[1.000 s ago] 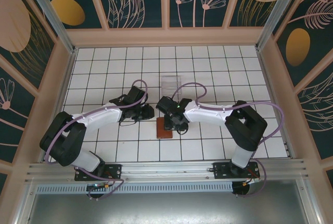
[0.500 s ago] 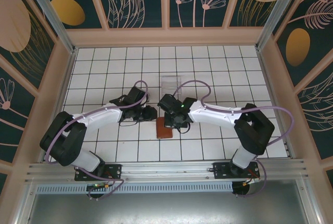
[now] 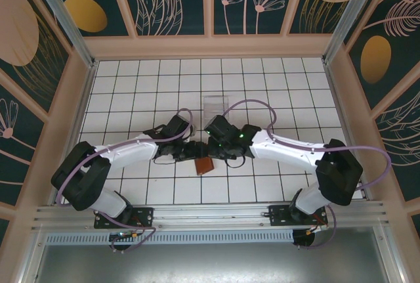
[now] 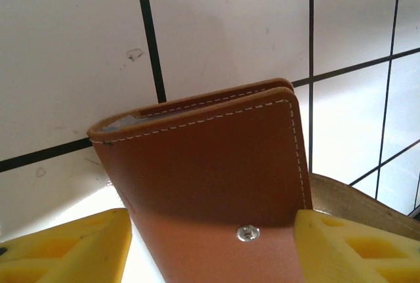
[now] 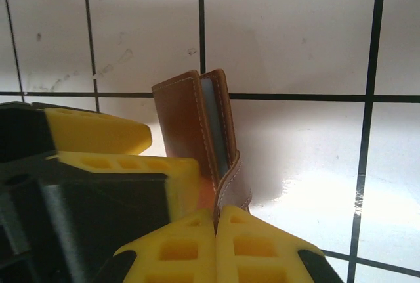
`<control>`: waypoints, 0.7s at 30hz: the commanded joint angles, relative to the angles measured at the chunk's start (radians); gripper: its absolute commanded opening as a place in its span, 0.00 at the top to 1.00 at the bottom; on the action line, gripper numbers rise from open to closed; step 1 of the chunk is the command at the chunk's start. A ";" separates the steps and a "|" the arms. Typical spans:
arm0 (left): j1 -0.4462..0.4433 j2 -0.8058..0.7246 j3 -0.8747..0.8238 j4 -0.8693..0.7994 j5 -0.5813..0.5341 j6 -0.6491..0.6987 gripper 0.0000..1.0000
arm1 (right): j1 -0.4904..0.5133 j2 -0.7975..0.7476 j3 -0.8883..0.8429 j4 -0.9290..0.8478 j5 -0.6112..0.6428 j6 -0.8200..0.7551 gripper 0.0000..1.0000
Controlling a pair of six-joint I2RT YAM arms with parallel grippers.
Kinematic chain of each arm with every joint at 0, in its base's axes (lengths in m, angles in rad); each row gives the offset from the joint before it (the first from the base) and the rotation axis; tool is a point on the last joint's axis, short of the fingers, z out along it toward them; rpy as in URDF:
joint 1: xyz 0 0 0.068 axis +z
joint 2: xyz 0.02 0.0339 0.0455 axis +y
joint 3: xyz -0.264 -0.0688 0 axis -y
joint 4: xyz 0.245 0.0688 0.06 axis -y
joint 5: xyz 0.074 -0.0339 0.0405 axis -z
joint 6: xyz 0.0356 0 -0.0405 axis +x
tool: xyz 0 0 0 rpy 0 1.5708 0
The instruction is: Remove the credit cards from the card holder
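Fingers point(image 5: 262, 247) of your right gripper point(image 5: 216, 222), yellow ribbed pads, pinch together on the strap tab point(image 5: 230, 184) of the smooth, white-stitched brown leather card holder point(image 4: 210, 165); your left gripper point(image 4: 211, 237) fingers flank it, apart. Beyond, white gridded table point(image 3: 131, 79), clear acrylic stand point(image 3: 214, 107).

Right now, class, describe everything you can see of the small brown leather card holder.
The small brown leather card holder is nearly closed, book-style, with pale stitching along its edges, a metal snap stud and grey-blue lining showing between the covers. It is tilted up from the white tiled table. The right gripper pinches its strap tab; the left gripper straddles its sides.
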 commanded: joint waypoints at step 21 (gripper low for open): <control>-0.010 -0.075 -0.001 -0.003 -0.007 -0.072 0.13 | 0.011 -0.136 -0.099 0.099 -0.033 0.087 1.00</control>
